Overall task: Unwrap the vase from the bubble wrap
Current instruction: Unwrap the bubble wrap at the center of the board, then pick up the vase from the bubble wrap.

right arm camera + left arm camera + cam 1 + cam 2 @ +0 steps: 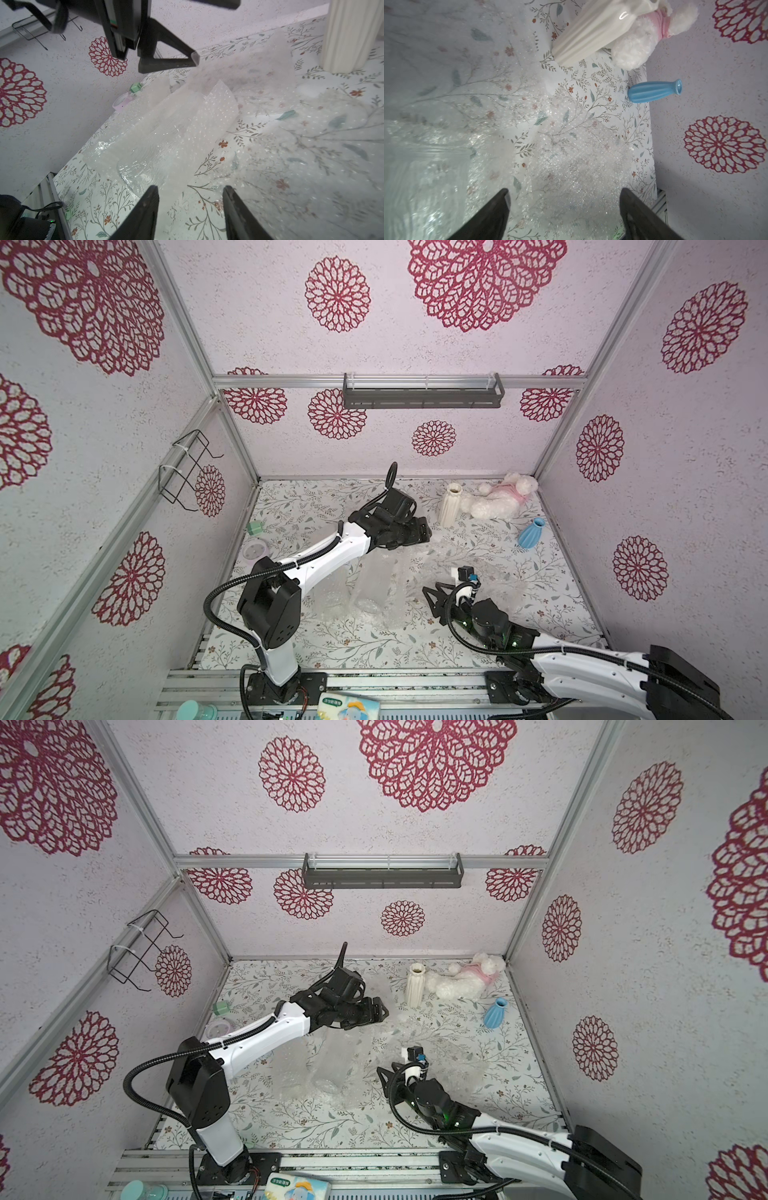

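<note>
Left gripper (pixel 564 190) and right gripper (pixel 190 187): both released, empty.
Clear ribbed glass vase (pixel 145 164) lies sideways mid-table, at 9 o'clock of the right gripper in both top views, with clear crinkly bubble wrap (pixel 207 112) loosely draped over it. Unwrapping judged half done. Next: pinch a free edge and peel, minding the vase's roll.

Left jaws wide, right jaws apart

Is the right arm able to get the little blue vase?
Probably yes: the blue vase sits alone near that side, only flat bubble wrap lies between, and the right tool is open.
</note>
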Controlling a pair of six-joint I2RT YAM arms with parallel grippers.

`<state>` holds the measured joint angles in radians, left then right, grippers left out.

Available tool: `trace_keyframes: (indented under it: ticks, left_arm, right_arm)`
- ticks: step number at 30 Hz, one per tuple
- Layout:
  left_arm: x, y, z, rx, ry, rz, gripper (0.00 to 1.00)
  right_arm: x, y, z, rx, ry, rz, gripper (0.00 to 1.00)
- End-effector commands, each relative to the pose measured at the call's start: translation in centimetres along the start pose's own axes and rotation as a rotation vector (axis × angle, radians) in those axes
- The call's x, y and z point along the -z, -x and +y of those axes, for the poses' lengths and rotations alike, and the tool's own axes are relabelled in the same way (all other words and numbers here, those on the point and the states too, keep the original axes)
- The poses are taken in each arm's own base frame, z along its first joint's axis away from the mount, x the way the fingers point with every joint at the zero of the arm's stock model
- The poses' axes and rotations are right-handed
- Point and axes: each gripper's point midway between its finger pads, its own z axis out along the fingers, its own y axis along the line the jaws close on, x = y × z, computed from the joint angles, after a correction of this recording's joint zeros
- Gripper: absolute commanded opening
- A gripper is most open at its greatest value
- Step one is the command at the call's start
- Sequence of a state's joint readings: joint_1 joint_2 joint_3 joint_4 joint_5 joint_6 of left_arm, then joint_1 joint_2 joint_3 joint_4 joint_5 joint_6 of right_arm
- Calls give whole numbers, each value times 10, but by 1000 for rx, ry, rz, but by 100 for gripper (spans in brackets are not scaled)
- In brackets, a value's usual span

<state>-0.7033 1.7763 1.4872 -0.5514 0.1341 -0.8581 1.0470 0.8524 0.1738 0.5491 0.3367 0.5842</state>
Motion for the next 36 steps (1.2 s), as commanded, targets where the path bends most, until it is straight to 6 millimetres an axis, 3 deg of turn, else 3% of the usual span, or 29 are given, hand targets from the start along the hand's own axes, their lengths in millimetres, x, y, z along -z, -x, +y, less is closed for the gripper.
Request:
trace_keyframes:
  ticks: [1,6,9,13,23,29,36]
  left_arm:
    - [17,1,34,3,88,-9,90]
    - [24,-8,70,36,141,5,92]
    - [39,-5,71,30,116,-19,93]
    - [48,-3,59,20,58,-31,93]
    - [25,-24,79,63,65,9,89]
    - [18,-32,121,158,89,8,87]
    - [21,-34,165,251,124,-13,85]
  right_arm:
    - [13,12,-19,15,-85,-53,55]
    - [27,26,-27,7,-125,-105,60]
    - [25,28,-25,23,-129,-95,61]
    - [16,30,-17,33,-123,-80,61]
    - [-25,35,19,-25,-156,100,60]
    - [-53,50,42,-163,-160,131,61]
    - [-89,60,29,-379,-205,186,62]
